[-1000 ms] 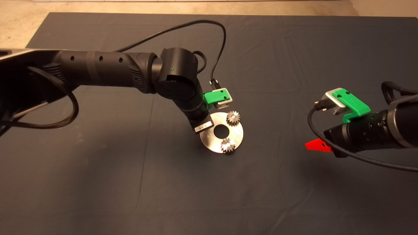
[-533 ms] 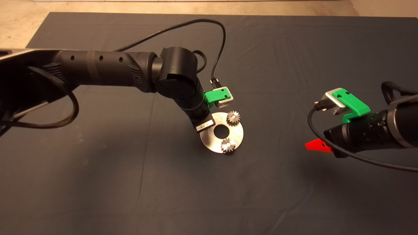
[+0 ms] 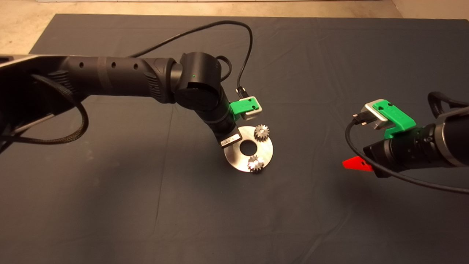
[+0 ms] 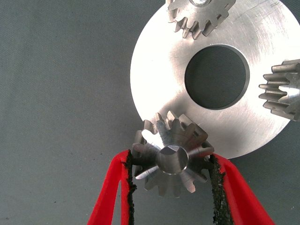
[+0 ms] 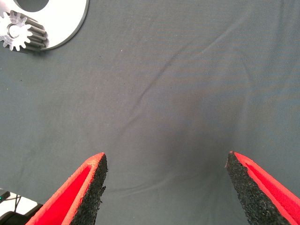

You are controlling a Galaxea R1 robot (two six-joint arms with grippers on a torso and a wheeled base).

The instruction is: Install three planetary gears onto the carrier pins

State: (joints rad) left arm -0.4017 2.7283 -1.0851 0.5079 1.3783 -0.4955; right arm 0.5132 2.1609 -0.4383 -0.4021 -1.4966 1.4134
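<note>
1. My left hand (image 4: 172, 187) is clamped on the third gear (image 4: 171, 159), pads pinching its toothed sides. The gear sits at the left rim of the carrier disc (image 3: 265, 151), partly overhanging the edge.
2. Over the last second almost nothing has shifted: the left arm's wrist crept slightly toward the far side, and the disc and both mounted gears stayed put.
3. In the head view the far gear (image 3: 261, 132) and the near gear (image 3: 255, 163) are both on the disc; I can't see their pins.
4. I read this as the final seating. An open, empty bore shows at the held gear's centre, so I judge it's not yet on its pin; depth is unclear.
5. My right hand (image 5: 165, 180) waits well off to the right above the worktop mat (image 3: 329, 55), fingers wide apart, holding nothing.
6. Once seated, only the release is left.
</note>
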